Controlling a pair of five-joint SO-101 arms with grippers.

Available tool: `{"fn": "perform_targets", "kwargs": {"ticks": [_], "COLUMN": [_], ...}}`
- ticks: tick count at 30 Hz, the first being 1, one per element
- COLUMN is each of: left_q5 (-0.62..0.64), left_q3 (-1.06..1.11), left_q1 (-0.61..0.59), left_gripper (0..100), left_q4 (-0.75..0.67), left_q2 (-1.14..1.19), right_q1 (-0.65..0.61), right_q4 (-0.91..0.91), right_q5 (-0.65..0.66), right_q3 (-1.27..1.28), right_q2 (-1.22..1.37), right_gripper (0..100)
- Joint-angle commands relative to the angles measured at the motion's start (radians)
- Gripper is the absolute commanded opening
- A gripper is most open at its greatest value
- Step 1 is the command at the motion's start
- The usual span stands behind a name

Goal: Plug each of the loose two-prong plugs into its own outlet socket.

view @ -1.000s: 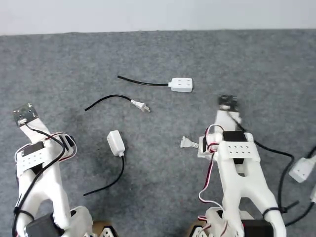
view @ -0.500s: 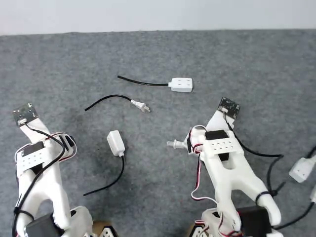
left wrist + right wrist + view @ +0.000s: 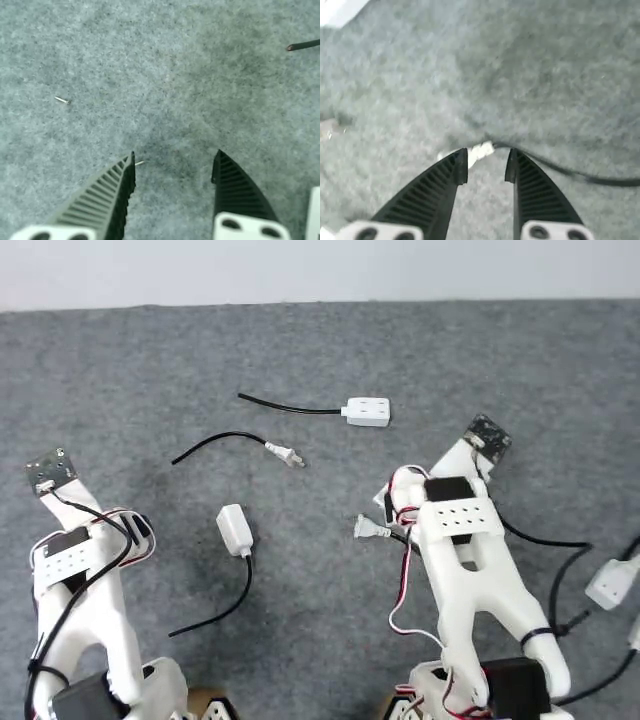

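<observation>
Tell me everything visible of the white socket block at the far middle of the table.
The white socket block is small, rectangular, plastic by its look, and lies flat on the grey carpet, small dark holes facing up. A thin black cord leaves one short end and curves away. No plug is in it; nothing else touches it.
</observation>
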Motion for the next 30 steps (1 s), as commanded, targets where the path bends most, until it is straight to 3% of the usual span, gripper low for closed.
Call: {"fn": "perform_targets", "kwargs": {"ticks": [1,9,23,30], "left_q5": [-0.009,-0.009,-0.009,-0.009], "left_q3": [-0.047,-0.047,-0.047,-0.047], "left_q1": [0.012,0.012,0.012,0.011], "left_gripper": [23,23,23,23], "left_q4": [0.009,0.009,0.009,0.009], "left_q2": [-0.006,-0.006,-0.006,-0.006], "right_q1": [-0.03,-0.058,-0.084,-0.068], "right_q4": [-0.018,-0.197,-0.205,-0.071], "right_q5": [-0.038,-0.101,-0.1,-0.1], "right_q3": [-0.025,0.046,0.012,-0.157], "right_q2": [0.016,0.12,0.196,0.363], "right_gripper": [14.5,25.9,21.2,20.8]}}
